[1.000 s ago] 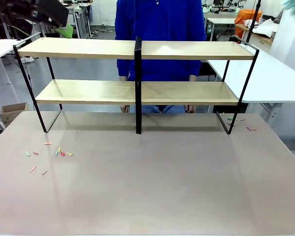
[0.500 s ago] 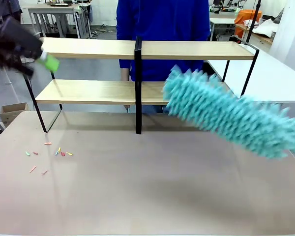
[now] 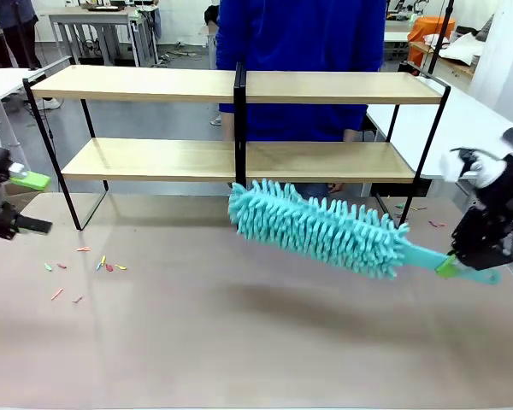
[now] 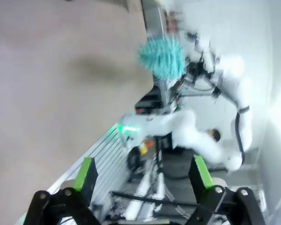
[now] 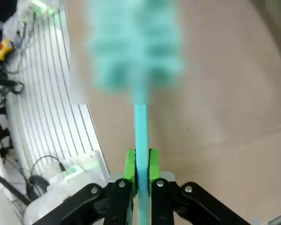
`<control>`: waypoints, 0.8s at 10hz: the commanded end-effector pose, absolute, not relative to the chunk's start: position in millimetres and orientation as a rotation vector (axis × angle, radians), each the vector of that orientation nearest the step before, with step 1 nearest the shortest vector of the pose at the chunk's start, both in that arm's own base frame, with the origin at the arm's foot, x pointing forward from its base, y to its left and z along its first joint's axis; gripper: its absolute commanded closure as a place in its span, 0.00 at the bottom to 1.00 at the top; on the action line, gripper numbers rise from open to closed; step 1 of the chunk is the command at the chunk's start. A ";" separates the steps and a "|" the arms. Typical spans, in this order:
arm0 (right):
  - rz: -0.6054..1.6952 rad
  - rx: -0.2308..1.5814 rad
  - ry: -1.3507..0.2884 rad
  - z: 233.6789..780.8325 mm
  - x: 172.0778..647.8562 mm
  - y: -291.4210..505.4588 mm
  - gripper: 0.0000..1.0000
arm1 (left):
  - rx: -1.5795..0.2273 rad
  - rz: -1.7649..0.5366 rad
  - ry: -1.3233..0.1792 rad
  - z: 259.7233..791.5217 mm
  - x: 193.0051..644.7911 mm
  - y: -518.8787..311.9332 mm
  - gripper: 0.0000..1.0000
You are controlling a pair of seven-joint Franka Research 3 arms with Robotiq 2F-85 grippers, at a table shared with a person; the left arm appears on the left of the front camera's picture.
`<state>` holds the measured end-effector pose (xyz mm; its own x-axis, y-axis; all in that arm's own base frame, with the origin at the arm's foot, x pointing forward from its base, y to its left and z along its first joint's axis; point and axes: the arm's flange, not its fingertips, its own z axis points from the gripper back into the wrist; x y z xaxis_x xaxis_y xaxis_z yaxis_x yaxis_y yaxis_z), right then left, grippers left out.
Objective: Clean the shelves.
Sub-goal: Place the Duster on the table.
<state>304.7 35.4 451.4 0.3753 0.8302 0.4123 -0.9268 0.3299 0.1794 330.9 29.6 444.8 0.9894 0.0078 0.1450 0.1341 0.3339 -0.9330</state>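
Observation:
The shelves point(image 3: 154, 84) stand across the far half of the table: two light wooden boards in a black frame. My right gripper point(image 3: 451, 263) is at the right, shut on the teal handle of a fluffy teal duster point(image 3: 321, 228). The duster head hangs over the table in front of the lower board, apart from it. In the right wrist view my gripper point(image 5: 141, 169) clamps the handle point(image 5: 140, 126), with the blurred duster head point(image 5: 136, 42) ahead. My left gripper point(image 3: 34, 203) is open at the table's left edge, and its green pads point(image 4: 86, 172) hold nothing.
Small coloured scraps point(image 3: 81, 269) lie on the table at the front left, and a few more scraps point(image 3: 433, 224) by the frame's right foot. A person in a blue top point(image 3: 303, 43) stands behind the shelves. A white table point(image 3: 470, 137) stands at the right.
The duster has swung in from the right and dropped lower, its head now in front of the central upright. My left arm has come down from the upper left to the table's left edge.

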 end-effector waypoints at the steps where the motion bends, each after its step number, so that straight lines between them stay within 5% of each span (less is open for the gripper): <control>1: 1.283 0.392 -0.201 434.8 325.7 24.6 0.87 | -1.186 0.171 -0.102 413.4 338.8 -11.1 0.00; 2: 1.314 0.361 -0.166 431.1 331.4 21.6 0.87 | -1.229 -0.083 -0.131 444.8 330.9 29.6 0.00; 8: 1.292 0.347 -0.140 423.0 347.5 14.9 0.87 | -1.229 -0.083 -0.131 444.8 330.9 29.6 0.00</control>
